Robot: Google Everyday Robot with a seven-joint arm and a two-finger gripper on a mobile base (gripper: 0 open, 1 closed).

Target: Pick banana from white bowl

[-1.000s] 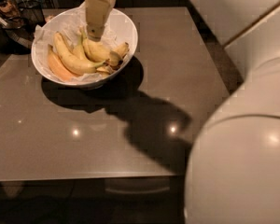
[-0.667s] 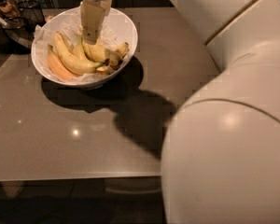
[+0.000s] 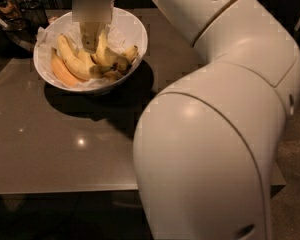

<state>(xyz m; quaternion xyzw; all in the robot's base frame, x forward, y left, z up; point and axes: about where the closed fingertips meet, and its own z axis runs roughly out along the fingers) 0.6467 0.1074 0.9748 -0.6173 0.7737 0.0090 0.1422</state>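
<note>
The white bowl (image 3: 139, 40) stands on the table at the back left, lined with crumpled white paper. The plump banana (image 3: 109, 57) lies in its middle right, brown-blotched toward its dark tip. A longer, slimmer yellow banana (image 3: 73, 62) and an orange-tinted one (image 3: 62, 74) lie to its left. My gripper (image 3: 92, 40) reaches down into the bowl from above. It sits at the stem end of the plump banana, between it and the slim one. Its near tip is in plain view in front of the fruit.
The grey-brown table (image 3: 65, 144) spreads out in front of the bowl, with its front edge near the bottom. My bulky white arm (image 3: 215, 134) fills the right side and hides that part of the table. Dark cluttered items (image 3: 10, 14) stand at the back left.
My gripper has moved down and slightly left, deeper into the bowl onto the bananas. The arm's elbow has swung in and now fills more of the right side. The bananas have not shifted.
</note>
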